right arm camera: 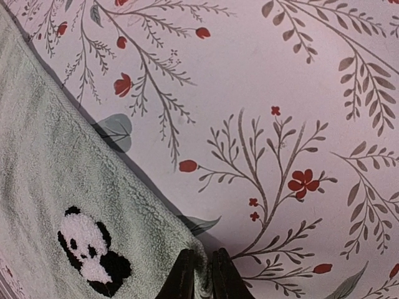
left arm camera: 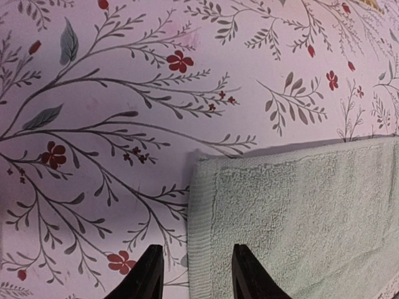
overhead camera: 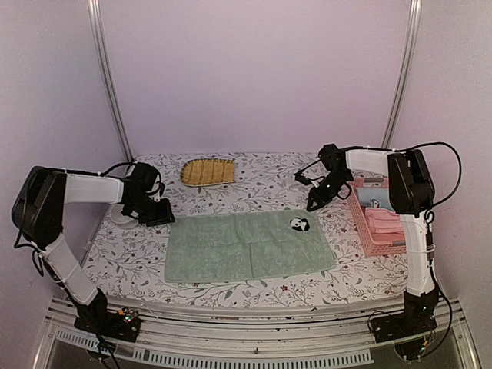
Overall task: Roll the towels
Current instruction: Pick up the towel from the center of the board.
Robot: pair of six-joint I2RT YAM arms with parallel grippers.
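Pale lilac walls (overhead camera: 254, 77) close in the table (overhead camera: 254, 173), which is covered with a white cloth printed with grey twigs and small red flowers. From my remote seat, the biggest thing on it is the green towel (overhead camera: 246, 246), spread flat in the middle, its long side running left to right. A black-and-white panda patch (overhead camera: 300, 224) sits near its far right corner.

At the right edge stands a pink slatted basket (overhead camera: 360, 223); a folded pink towel (overhead camera: 384, 223) lies in it, with a light blue towel (overhead camera: 377, 204) just behind. A yellow-brown ribbed mat (overhead camera: 207, 171) lies near the far edge, well apart from the towel.

My left gripper (left arm camera: 198, 249) is at the towel's far left corner with its jaws apart, one finger over the towel, the other over the tablecloth. My right gripper (right arm camera: 202, 250) is closing its fingers at the far right corner.
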